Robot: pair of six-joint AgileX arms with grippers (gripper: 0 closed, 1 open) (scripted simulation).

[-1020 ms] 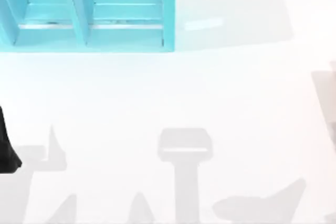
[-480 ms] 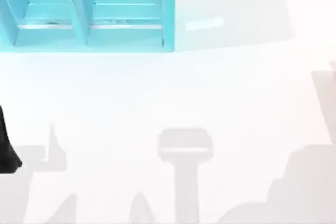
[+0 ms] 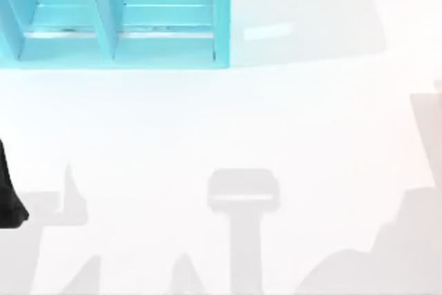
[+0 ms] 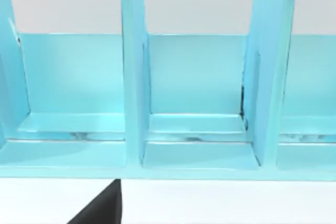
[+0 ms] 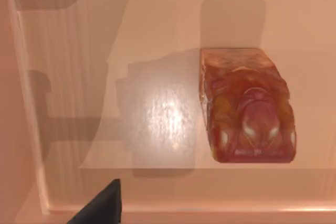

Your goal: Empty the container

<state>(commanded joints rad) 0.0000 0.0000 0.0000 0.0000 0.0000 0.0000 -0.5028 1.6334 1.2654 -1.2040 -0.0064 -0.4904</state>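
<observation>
The right wrist view looks down into the container (image 5: 157, 19), a pale wood-toned box with a low wall along one side and a rim along another. On its floor lies a glossy orange-red block (image 5: 245, 106) with rounded corners, like a small toy car. A dark fingertip (image 5: 104, 205) of my right gripper pokes in above the floor, apart from the block. My left arm (image 3: 8, 198) stays parked at the table's left edge. Its dark fingertip (image 4: 102, 207) faces the turquoise shelf.
A turquoise shelf (image 3: 114, 15) with upright dividers stands at the back left of the white table (image 3: 228, 115). In the left wrist view its compartments (image 4: 197, 93) hold nothing. A pale sliver (image 3: 437, 86) shows at the table's right edge. Arm shadows lie along the front.
In the top view, the shadow at the front right has grown and shifted rightward, so the right arm has moved. The left arm and the shelf have not moved.
</observation>
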